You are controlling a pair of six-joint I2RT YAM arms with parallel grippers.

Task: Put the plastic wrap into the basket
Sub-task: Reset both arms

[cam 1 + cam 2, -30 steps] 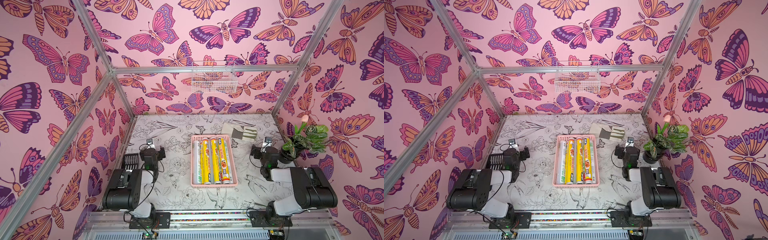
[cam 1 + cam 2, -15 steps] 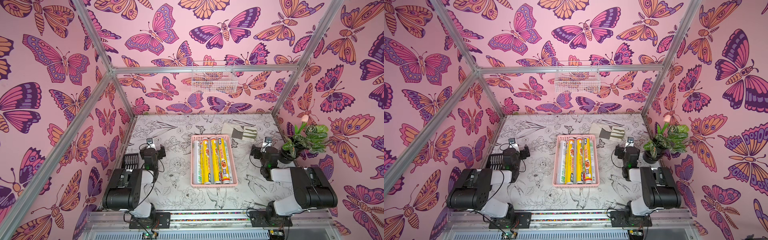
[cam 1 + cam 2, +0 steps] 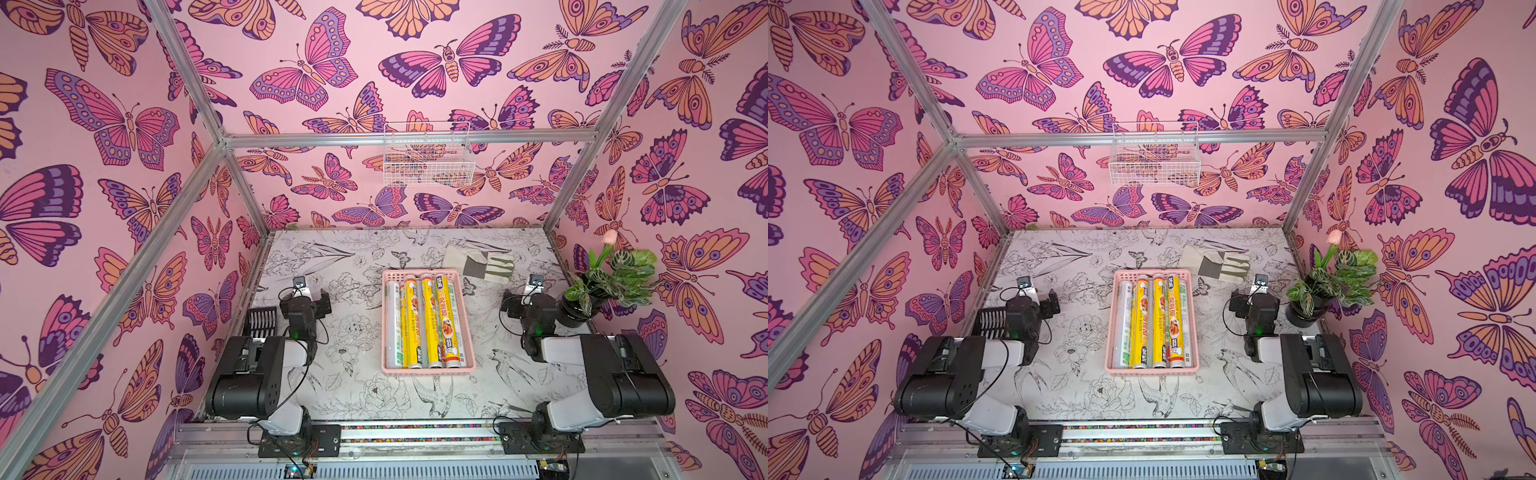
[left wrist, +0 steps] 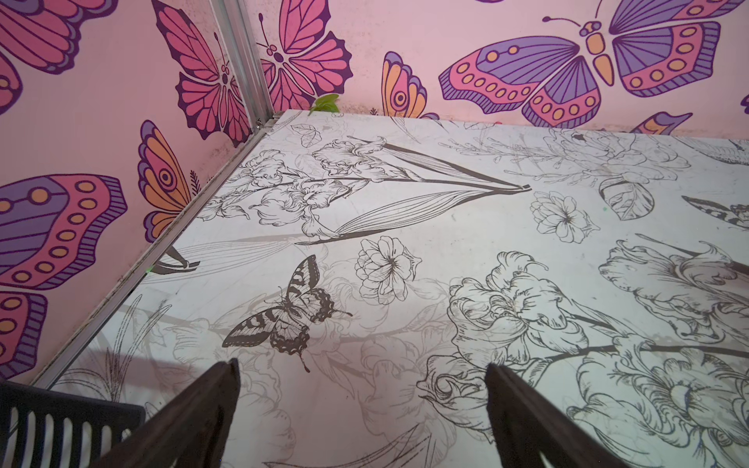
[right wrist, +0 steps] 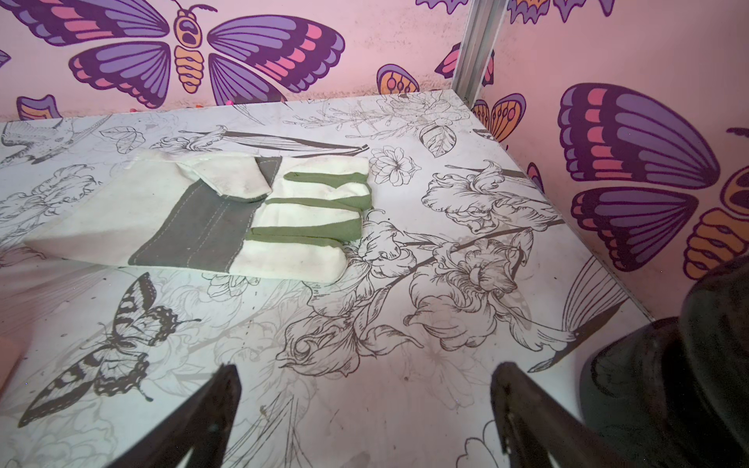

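Note:
Several rolls of plastic wrap (image 3: 430, 324) (image 3: 1154, 322) lie side by side inside the pink basket (image 3: 428, 371) (image 3: 1152, 371) at the middle of the table: one whitish-clear roll on the left and three yellow ones. My left gripper (image 3: 307, 297) (image 4: 362, 364) rests low to the left of the basket, open, with only bare table between its fingers. To the right of the basket, my right gripper (image 3: 525, 301) (image 5: 364, 368) is also open and holds nothing. Neither wrist view shows the rolls.
A black slotted scoop (image 3: 262, 328) (image 4: 60, 425) lies by the left wall beside my left gripper. A white and grey-green glove (image 3: 482, 264) (image 5: 210, 214) lies behind the basket to its right. A potted plant (image 3: 602, 286) stands at the right wall. On the back wall hangs a white wire basket (image 3: 428, 160).

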